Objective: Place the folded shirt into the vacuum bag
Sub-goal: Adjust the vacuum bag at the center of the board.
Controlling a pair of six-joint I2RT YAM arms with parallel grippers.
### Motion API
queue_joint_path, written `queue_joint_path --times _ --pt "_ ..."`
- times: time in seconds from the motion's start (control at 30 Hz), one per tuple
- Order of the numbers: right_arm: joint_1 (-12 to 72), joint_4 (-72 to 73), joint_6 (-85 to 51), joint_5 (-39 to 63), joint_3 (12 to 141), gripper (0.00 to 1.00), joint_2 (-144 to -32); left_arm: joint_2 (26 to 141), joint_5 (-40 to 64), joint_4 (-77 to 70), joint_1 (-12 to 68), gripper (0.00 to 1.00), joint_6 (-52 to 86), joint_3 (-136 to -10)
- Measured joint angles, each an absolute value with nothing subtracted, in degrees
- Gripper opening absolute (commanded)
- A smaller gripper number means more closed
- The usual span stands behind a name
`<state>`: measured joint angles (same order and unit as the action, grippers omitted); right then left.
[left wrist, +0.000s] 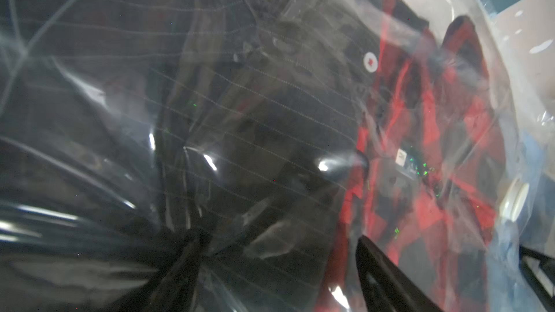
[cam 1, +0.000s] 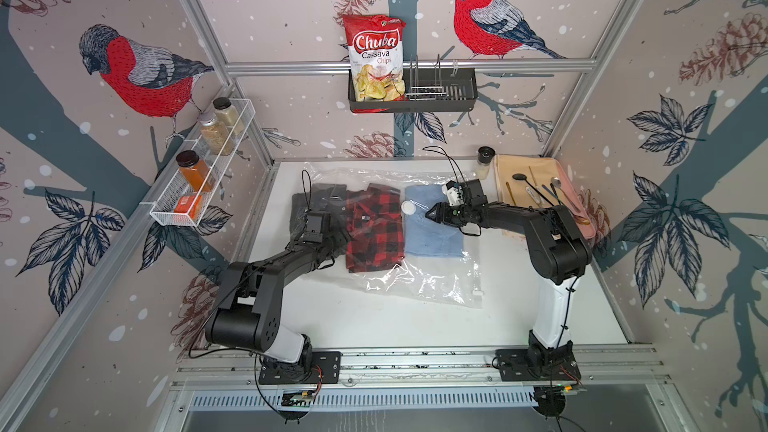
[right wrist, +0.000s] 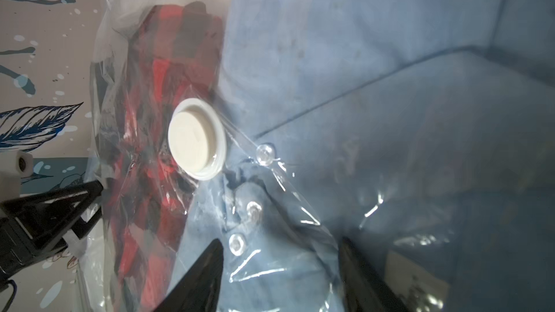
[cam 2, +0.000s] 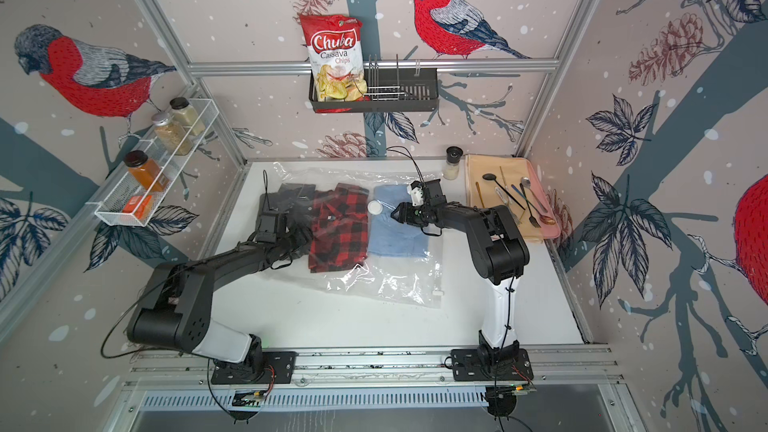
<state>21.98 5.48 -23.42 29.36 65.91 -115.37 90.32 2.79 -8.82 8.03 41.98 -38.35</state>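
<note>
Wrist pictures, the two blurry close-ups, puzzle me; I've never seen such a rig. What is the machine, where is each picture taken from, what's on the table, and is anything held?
The machine is a left arm and a right arm, each ending in a two-finger gripper. The two wide pictures come from one camera head above and are nearly alike. Each close-up comes from a camera on an arm's wrist, looking past its fingers. On the white table lies a clear vacuum bag with a round white valve. Through its plastic show a red plaid shirt and a light blue shirt; a dark pinstriped shirt lies at its left end, under plastic in the left wrist view. The left gripper and right gripper stand open; neither visibly holds anything.
</note>
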Motion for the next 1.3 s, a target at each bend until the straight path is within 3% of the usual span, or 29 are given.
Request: queue_joint_path --times 0.17,0.4,0.6,0.8,1.07,1.3 --pt "24.25 10.83 -23.83 25.89 56.49 0.62 -110.06 97.19 3.11 -13.17 5.34 0.80 41.47 -43.99" --pt "34.76 10.07 -26.41 24.23 47.00 0.63 -100.82 107.68 6.07 -7.70 1.58 0.78 36.62 -60.49" --pt "35.66 3.77 -29.19 25.76 47.68 0.65 -92.82 96.55 7.07 -2.11 2.76 0.80 34.04 -58.22" --pt "32.67 3.42 -29.67 26.81 52.97 0.65 -95.53 92.90 5.82 0.01 3.25 0.81 33.93 -52.80" --pt "31.42 4.62 -28.56 28.36 52.99 0.64 -103.72 108.47 8.16 -0.40 5.48 0.79 32.16 -61.65" --pt "30.74 17.74 -30.33 28.42 38.85 0.64 -97.97 120.66 8.69 -3.38 10.76 0.79 28.75 -76.18"
